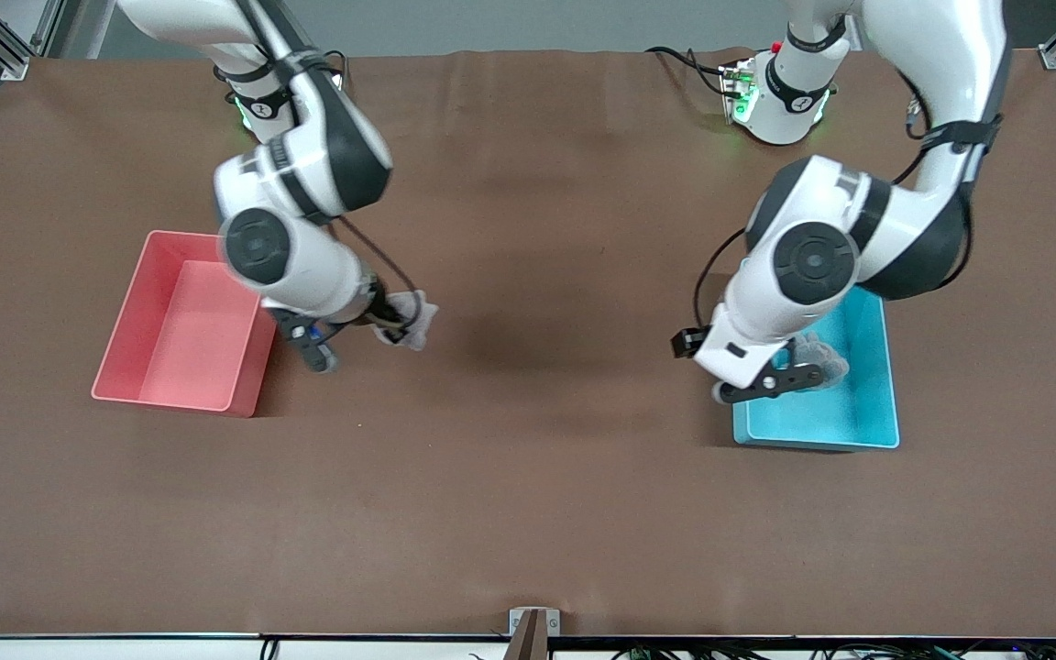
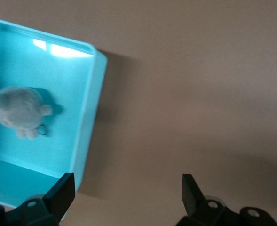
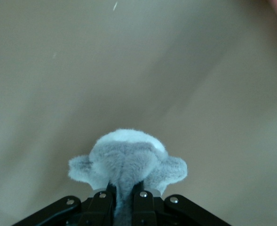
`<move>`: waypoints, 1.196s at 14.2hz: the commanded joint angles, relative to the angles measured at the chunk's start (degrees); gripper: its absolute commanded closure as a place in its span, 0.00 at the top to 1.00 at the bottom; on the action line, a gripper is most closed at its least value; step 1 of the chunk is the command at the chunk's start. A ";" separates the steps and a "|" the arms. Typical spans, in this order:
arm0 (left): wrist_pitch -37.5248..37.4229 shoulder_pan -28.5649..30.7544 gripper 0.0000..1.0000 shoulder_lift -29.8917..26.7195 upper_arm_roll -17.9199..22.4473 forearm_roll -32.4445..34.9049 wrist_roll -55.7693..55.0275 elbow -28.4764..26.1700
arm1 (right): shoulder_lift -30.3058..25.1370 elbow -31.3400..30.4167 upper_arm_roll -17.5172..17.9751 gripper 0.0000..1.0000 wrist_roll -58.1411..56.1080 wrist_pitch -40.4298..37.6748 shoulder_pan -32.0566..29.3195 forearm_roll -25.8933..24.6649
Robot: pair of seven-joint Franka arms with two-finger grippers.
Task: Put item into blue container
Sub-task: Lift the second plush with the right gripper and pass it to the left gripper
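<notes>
Brown bench (image 1: 528,477) carries two bins, well apart. Pink bin (image 1: 181,323) at right arm's end; blue container (image 1: 844,412) at left arm's end. Left gripper (image 2: 128,195) over container's edge, jaws spread wide, holding nothing. Grey plush toy (image 2: 19,112) lies inside blue container. Right gripper (image 3: 122,200) over bare bench beside pink bin, clamped on second grey plush (image 3: 126,162).
</notes>
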 commanded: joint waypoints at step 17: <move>27.30 -11.18 1.00 18.80 0.23 -26.02 -31.79 2.72 | 15.48 5.60 -1.10 1.00 12.00 14.43 7.41 -3.88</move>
